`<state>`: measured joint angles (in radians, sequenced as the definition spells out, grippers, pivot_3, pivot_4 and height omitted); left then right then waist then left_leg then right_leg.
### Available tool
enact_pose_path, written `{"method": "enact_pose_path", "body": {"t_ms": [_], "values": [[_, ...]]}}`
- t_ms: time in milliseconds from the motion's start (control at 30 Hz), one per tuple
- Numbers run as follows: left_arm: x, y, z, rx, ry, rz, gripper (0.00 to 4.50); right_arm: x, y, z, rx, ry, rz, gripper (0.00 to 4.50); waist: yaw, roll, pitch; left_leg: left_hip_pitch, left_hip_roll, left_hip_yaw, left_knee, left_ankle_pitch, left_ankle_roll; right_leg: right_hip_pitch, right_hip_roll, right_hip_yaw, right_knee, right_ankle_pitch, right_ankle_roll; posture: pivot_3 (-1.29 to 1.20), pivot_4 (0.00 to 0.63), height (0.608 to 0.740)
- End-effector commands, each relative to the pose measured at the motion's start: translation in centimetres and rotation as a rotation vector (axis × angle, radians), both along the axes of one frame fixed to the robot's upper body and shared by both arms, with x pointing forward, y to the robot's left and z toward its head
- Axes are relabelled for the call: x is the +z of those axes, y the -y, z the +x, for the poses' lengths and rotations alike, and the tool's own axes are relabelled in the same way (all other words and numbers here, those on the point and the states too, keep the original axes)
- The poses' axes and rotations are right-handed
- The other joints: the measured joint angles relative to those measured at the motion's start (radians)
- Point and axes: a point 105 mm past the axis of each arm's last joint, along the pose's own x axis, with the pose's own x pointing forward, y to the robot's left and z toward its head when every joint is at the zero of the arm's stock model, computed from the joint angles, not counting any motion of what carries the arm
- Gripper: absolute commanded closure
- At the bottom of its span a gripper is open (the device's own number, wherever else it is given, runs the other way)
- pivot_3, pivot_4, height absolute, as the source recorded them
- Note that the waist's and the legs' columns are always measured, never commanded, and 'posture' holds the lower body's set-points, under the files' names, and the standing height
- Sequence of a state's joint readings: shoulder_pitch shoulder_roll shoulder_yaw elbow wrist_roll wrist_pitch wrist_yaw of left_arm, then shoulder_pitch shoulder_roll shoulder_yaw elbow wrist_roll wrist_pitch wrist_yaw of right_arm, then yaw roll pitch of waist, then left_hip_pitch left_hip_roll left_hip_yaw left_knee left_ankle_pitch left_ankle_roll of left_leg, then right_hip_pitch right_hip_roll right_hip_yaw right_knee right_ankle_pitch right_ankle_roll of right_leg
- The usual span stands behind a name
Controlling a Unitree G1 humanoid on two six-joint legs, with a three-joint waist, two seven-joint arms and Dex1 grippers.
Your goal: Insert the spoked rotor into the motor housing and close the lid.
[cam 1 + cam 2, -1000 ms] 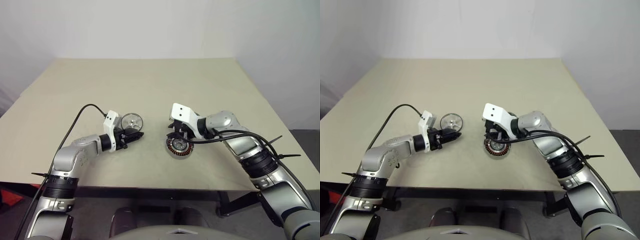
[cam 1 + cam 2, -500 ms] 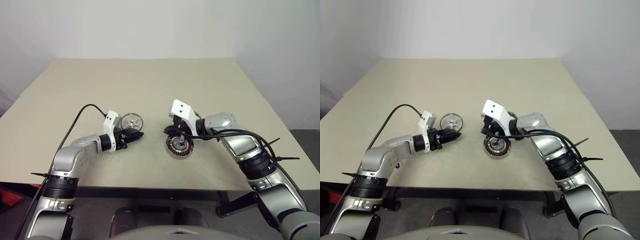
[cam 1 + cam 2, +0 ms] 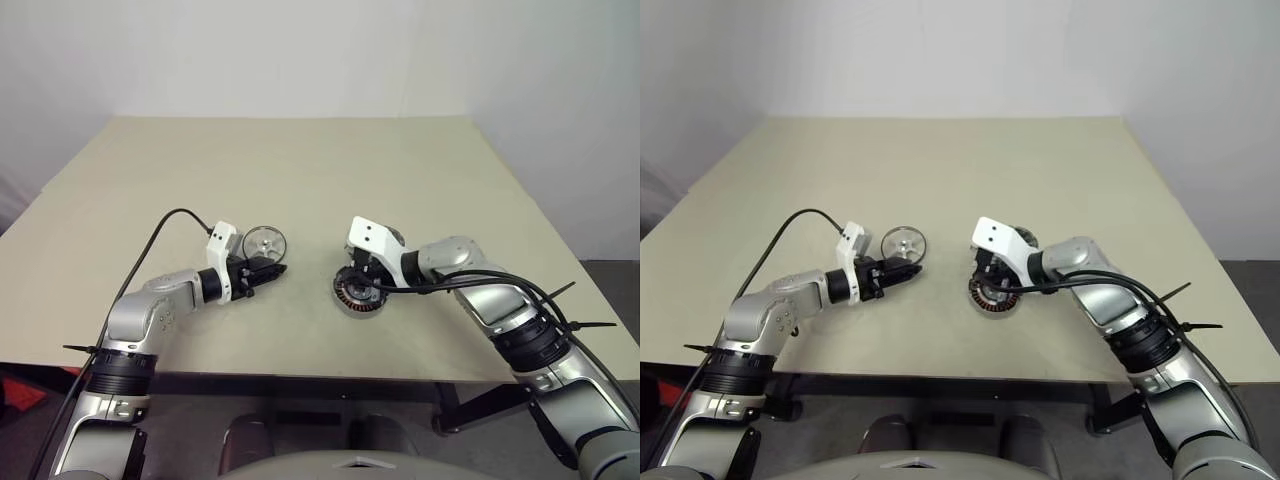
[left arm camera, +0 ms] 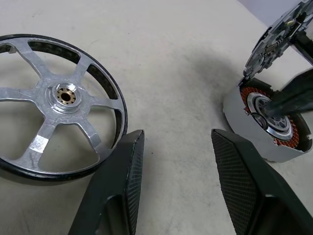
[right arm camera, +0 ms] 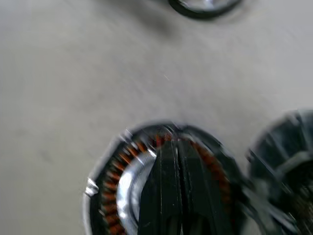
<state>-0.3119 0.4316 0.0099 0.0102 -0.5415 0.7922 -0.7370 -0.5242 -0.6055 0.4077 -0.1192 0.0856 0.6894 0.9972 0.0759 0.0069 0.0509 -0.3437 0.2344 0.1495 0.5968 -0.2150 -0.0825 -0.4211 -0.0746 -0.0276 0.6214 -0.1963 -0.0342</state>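
Parts and arms on the table, by count

One spoked rotor (image 3: 264, 242), with five spokes around its hub; one motor housing (image 3: 357, 291) with a single ring of copper windings; one lid (image 4: 278, 30), seen standing on edge beside the housing in the left wrist view; two robot arms, each ending in one gripper with two black fingers, the left gripper (image 3: 271, 270) and the right gripper (image 3: 362, 283); one table (image 3: 300, 170) under them all
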Motion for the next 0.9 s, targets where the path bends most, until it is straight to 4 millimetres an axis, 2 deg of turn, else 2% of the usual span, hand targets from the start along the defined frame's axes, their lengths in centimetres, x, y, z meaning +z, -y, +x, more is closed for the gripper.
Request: {"method": "enact_pose_path", "body": {"t_ms": [33, 900], "values": [[1.2, 0.1, 0.5, -0.009, 0.054, -0.005, 2.18, 0.9, 0.0, 0.5, 0.01, 0.056, 0.008, 4.47, -0.001, 0.0, 0.0, 0.0, 0.0, 0.0, 0.0, 0.0, 0.0, 0.0, 0.0, 0.0, 0.0, 0.0, 0.0, 0.0, 0.0, 0.74], [0.8, 0.1, 0.2, 0.004, 0.044, -0.01, 2.18, 0.6, -0.4, -1.1, 0.108, 0.062, -0.019, 4.47, 0.0, 0.0, 0.0, 0.0, 0.0, 0.0, 0.0, 0.0, 0.0, 0.0, 0.0, 0.0, 0.0, 0.0, 0.0, 0.0, 0.0, 0.74]]}}
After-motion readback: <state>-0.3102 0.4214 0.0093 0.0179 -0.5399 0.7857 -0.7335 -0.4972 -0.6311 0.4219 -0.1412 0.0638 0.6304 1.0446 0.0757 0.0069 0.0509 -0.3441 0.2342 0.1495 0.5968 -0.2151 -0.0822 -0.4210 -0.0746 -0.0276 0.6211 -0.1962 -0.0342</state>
